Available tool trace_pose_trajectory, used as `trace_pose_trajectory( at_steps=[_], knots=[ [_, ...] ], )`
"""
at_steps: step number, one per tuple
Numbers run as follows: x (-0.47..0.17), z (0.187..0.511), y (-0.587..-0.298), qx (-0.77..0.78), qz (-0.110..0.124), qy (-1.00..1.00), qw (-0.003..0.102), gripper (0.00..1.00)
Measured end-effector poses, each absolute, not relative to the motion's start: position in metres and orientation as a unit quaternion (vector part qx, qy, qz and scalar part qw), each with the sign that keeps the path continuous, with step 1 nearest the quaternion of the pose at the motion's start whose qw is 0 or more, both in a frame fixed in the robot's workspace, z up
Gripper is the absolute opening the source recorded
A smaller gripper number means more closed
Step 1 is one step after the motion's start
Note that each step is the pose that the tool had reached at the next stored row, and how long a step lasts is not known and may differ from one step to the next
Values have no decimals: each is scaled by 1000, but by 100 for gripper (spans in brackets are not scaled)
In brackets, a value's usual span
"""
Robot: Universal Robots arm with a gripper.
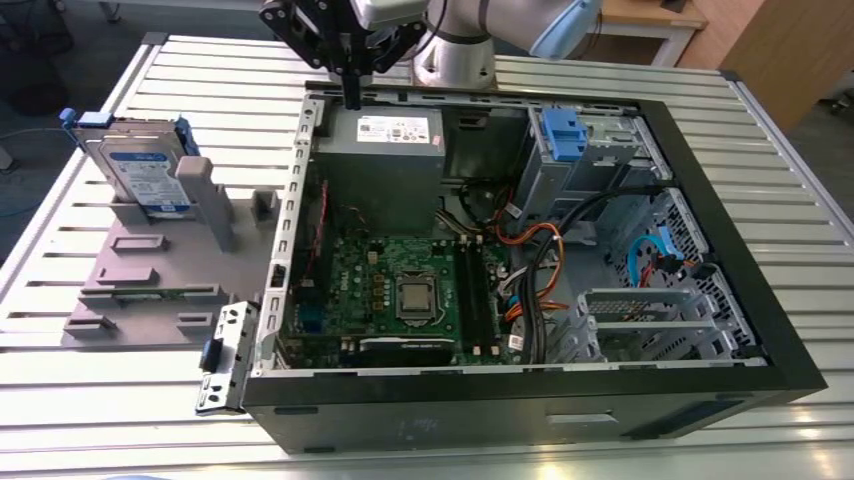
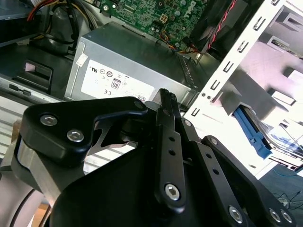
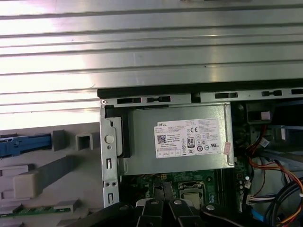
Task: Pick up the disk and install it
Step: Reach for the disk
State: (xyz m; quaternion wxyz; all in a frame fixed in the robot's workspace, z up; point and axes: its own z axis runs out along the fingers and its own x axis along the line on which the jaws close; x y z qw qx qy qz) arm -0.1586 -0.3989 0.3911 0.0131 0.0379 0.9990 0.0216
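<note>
Exterior view: the gripper (image 1: 354, 97) hangs over the far edge of the open computer case (image 1: 534, 415), just above the grey power supply (image 1: 380, 165).
Fingers: pressed together, nothing between them.
The disk (image 1: 140, 172): upright in the grey holder (image 1: 147, 270) on the slatted table (image 1: 200, 80), at the exterior view's left of the case — well apart from the gripper.

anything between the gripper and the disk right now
Nothing visible does. The gripper hangs over the computer case rim; the disk stands upright in the grey holder on the exterior view's left, outside the case, its top uncovered.
</note>
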Motion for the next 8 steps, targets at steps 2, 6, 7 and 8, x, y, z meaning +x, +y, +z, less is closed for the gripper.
trace_pose_trajectory(
  at_steps=[2,6,7,8],
  knots=[
    [-159,391,-399,38,22,999,13,11],
    [-160,391,-399,38,22,999,13,11],
    [-161,391,-399,38,22,999,13,11],
    [-161,391,-399,38,22,999,13,11]
  ],
)
